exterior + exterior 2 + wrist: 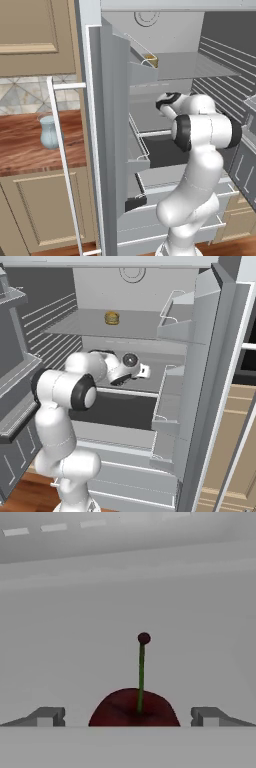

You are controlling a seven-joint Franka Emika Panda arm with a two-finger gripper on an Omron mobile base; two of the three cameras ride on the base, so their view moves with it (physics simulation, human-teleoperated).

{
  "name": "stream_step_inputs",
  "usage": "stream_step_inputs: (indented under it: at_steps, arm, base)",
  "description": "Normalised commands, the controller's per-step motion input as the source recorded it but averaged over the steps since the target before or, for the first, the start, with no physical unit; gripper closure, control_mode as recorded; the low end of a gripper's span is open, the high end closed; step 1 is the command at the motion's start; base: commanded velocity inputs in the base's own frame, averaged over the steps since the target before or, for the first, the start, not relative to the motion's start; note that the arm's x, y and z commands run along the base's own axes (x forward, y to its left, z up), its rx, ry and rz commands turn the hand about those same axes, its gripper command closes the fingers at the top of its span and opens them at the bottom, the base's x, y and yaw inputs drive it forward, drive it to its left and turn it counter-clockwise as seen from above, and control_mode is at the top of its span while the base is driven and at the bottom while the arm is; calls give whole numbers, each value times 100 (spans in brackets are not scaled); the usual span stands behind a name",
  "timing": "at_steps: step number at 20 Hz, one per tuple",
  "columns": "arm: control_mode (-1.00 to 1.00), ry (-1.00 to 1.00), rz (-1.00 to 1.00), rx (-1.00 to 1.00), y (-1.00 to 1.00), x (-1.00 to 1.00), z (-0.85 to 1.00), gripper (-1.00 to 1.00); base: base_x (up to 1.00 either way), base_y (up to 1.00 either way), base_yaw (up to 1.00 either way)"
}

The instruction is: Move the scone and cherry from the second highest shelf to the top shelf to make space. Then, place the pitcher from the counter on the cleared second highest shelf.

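The cherry (pixel 134 708), dark red with a thin green stem, sits on the pale second highest shelf (pixel 65 662) right in front of the hand camera. My gripper (pixel 127 717) is open, and its fingertips (pixel 47 716) stand on either side of the fruit without touching it. My arm reaches into the fridge at the second highest shelf (pixel 156 380). The scone (pixel 111 318) lies on the top shelf (pixel 85 328), and it also shows as the scone (pixel 150 60) in the left base view. On the counter (pixel 20 145) to the left stands the pale blue pitcher (pixel 50 131).
The open fridge door (pixel 112 125) with its bins stands between the counter and the shelves, with a white bar handle (pixel 62 165). A second door with bins (pixel 200 356) flanks the right side. A dark drawer tray (pixel 120 408) lies below the shelves.
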Motion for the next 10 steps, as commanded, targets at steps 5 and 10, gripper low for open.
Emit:
stream_step_inputs:
  at_steps: [5, 10]
  arm:
    - [-100, 4, 2, 0, 0, 25, -19, 100]
    - [-100, 8, 0, 0, 0, 4, -36, 100]
  base:
    - [0, 0, 0]
    - [0, 0, 0]
